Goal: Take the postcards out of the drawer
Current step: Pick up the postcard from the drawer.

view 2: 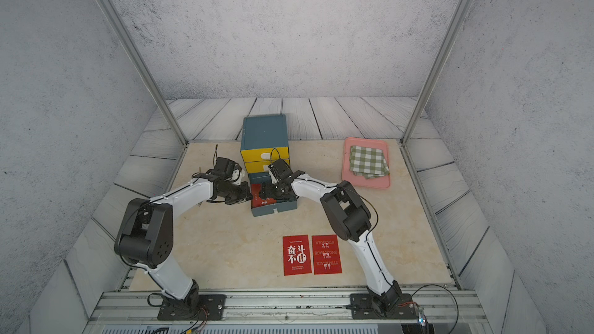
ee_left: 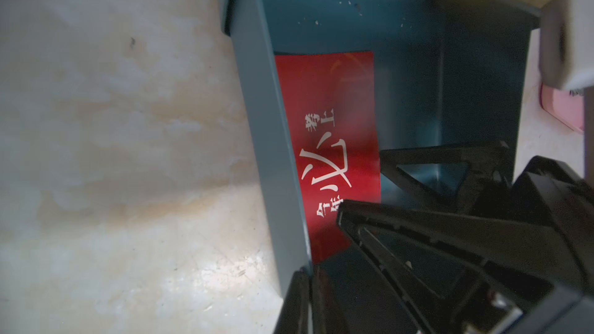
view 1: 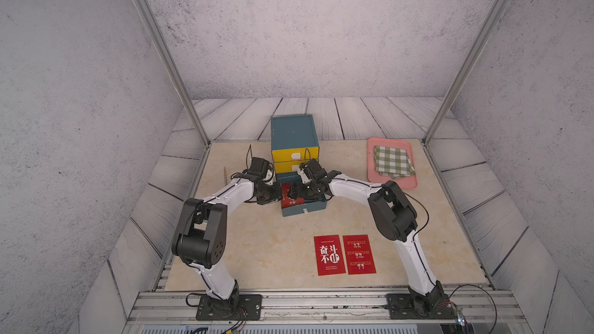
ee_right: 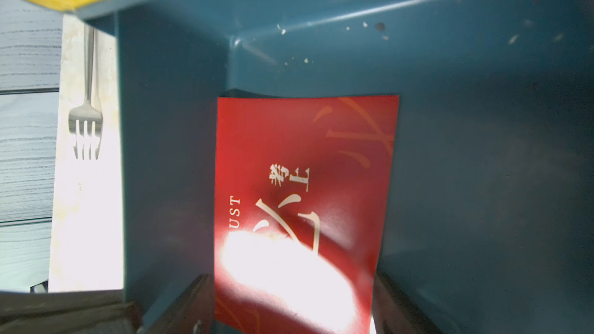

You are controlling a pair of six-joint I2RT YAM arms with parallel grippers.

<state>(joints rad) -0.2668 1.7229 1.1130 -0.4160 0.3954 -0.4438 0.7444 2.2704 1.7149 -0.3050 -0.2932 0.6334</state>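
The blue drawer [view 1: 305,210] [view 2: 276,210] is pulled out at the bottom of the cabinet. Inside it, one red postcard [ee_right: 305,155] [ee_left: 324,97] sits bowed, leaning toward the drawer's left wall. My right gripper [ee_right: 292,284] [view 1: 292,192] reaches into the drawer. Its fingers press the card's two long edges, shut on it across its width. My left gripper [ee_left: 308,273] [view 1: 279,195] is shut on the drawer's left side wall [ee_left: 266,142]. Two more red postcards [view 1: 331,255] [view 1: 359,254] lie flat side by side on the table near the front.
The blue cabinet [view 1: 292,133] has two shut yellow drawers [view 1: 294,155] above the open one. A pink tray [view 1: 398,184] at the back right holds a folded green-white checked cloth [view 1: 393,162]. A fork [ee_right: 85,117] lies on the table left of the cabinet.
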